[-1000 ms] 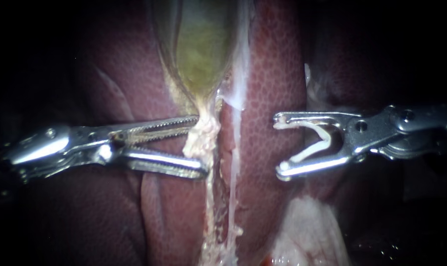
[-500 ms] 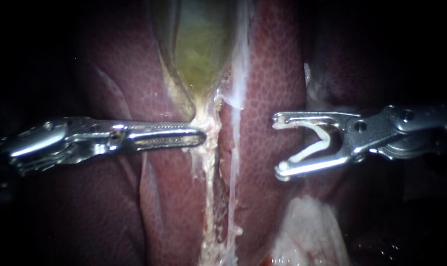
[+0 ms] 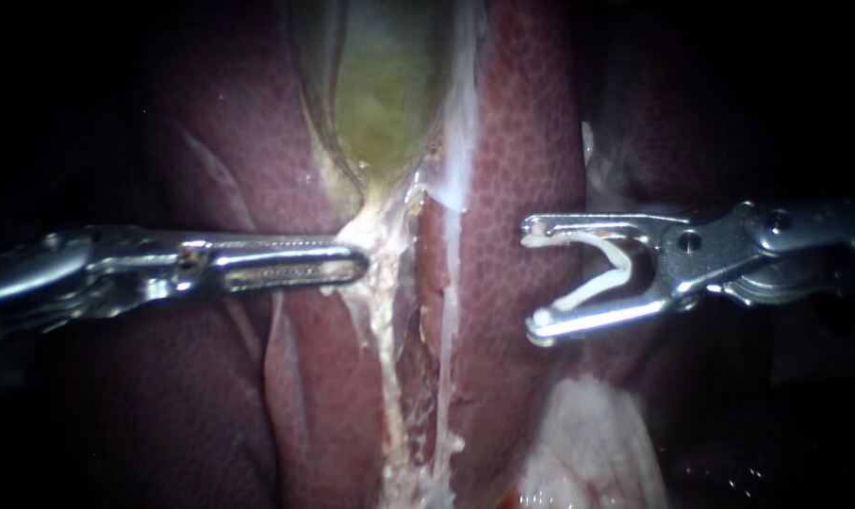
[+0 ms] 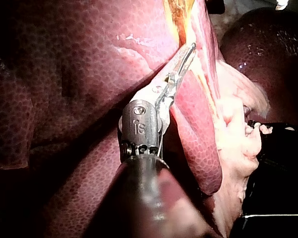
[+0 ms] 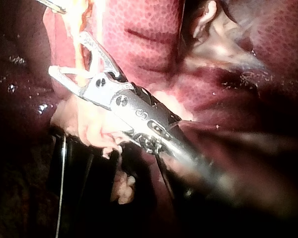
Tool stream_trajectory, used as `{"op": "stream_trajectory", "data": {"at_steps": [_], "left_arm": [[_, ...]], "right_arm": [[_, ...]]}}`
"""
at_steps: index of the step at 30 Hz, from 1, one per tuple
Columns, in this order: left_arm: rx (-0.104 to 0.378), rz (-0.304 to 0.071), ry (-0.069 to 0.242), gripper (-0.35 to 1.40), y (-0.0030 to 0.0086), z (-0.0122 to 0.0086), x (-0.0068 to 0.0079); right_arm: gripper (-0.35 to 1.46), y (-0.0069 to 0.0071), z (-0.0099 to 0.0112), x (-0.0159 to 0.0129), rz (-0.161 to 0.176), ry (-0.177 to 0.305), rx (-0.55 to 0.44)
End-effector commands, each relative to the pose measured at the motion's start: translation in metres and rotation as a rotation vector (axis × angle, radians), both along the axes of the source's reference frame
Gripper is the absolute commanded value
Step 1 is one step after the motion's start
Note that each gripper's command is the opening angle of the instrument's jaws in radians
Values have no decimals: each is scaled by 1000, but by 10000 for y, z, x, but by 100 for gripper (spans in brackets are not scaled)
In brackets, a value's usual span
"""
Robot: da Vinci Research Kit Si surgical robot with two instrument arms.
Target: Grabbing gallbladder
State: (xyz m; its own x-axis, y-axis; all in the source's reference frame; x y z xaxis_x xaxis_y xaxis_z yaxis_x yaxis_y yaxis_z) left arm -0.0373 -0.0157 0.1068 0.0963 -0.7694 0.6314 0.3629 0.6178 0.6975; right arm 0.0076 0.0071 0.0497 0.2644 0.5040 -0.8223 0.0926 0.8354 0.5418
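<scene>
Clamping the pale lower end of the gallbladder [image 3: 380, 104], the left instrument [image 3: 356, 264] has its jaws closed on that tissue. The green gallbladder lies in a cleft of the liver [image 3: 521, 160]. Well apart, the right instrument [image 3: 529, 279] holds a white clip [image 3: 620, 267] between its spread jaws, over the liver.

Dark surround [image 3: 41, 85], light pooled mid-view
</scene>
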Motion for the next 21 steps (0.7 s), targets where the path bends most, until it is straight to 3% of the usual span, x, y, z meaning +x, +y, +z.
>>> {"op": "stream_trajectory", "data": {"at_steps": [1, 9, 21], "left_arm": [[4, 0, 1, -35, 2, -6, 3], [-22, -20, -11, -35, 15, -47, 24], [-27, -26, -7, -35, 14, -48, 31]], "right_arm": [[60, 0, 0, 0, 1, 0, 0], [60, 0, 0, 0, 0, 0, 0], [60, 0, 0, 0, 0, 0, 0]]}}
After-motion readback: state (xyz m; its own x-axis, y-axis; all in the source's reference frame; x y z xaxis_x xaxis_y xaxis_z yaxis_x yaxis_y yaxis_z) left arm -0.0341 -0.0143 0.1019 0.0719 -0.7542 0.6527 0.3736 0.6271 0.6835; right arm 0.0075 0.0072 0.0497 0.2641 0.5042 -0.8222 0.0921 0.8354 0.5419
